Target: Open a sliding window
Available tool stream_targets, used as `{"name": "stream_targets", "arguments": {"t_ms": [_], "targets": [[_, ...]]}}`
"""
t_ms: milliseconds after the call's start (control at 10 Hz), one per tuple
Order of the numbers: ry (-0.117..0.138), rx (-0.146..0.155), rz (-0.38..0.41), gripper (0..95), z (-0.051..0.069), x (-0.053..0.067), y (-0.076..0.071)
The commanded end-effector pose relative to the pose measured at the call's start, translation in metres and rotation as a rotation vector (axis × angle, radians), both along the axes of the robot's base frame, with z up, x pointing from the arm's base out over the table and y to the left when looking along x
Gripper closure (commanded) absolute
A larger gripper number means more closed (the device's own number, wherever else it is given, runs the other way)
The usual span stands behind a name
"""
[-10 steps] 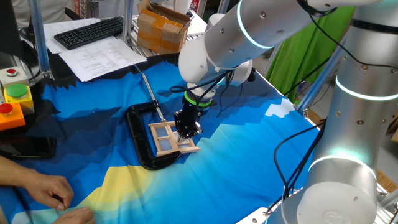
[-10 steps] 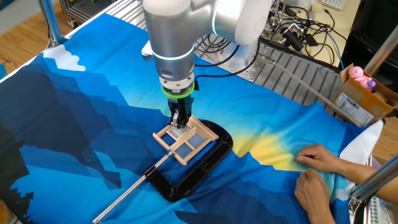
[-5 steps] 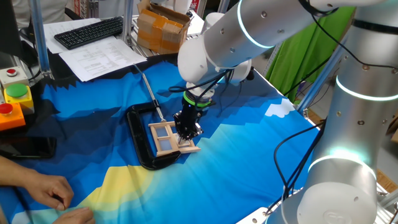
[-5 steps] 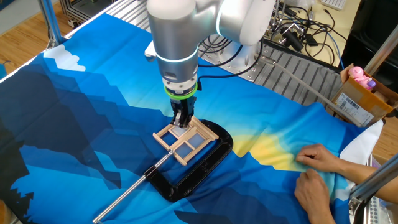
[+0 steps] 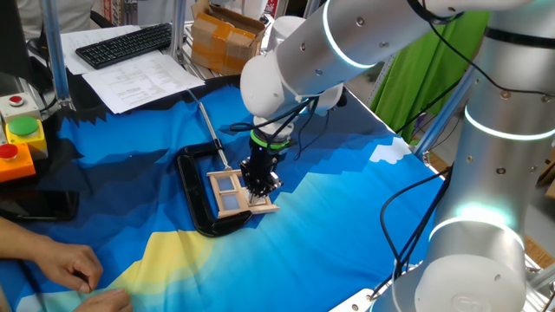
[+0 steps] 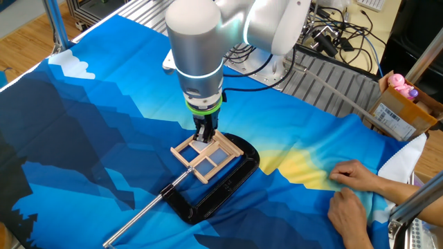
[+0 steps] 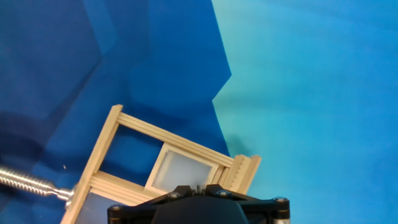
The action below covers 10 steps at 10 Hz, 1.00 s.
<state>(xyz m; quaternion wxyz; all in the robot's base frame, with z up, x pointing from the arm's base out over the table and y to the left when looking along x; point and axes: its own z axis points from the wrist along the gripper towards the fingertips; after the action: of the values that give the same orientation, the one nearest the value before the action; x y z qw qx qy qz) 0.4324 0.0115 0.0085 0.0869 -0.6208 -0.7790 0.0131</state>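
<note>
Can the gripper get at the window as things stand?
Probably yes. The shut gripper points down right over the window, at its far edge, with nothing between them. The clamp only wraps the window's outer sides and leaves the top free.

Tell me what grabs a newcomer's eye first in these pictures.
The big silver arm's end effector, shut and pointing straight down onto the small wooden sliding window mid-table. A black C-clamp wraps around that window on the blue cloth. A person's hands rest at the cloth's edge.

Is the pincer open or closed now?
Closed. The pincer points down with its fingers together, tips on the window, which lies flat inside the clamp.
</note>
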Motion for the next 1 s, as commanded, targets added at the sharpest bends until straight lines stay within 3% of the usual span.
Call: {"name": "stream_targets", "arguments": {"t_ms": [100,200,500,600,700,900,1000], "targets": [[0.028,-0.009,0.025,95.0,-0.004,-0.002,0.001],[0.055,-0.011,0.046,95.0,-0.004,-0.003,0.001],[0.085,-0.004,0.118,95.0,0.000,-0.001,-0.001],[0.166,0.008,0.185,95.0,0.005,0.003,-0.003],[0.191,0.013,0.220,95.0,0.006,0.005,-0.004],[0.221,0.038,0.267,95.0,0.010,0.008,-0.003],[0.224,0.064,0.290,95.0,0.018,0.012,-0.002]]}}
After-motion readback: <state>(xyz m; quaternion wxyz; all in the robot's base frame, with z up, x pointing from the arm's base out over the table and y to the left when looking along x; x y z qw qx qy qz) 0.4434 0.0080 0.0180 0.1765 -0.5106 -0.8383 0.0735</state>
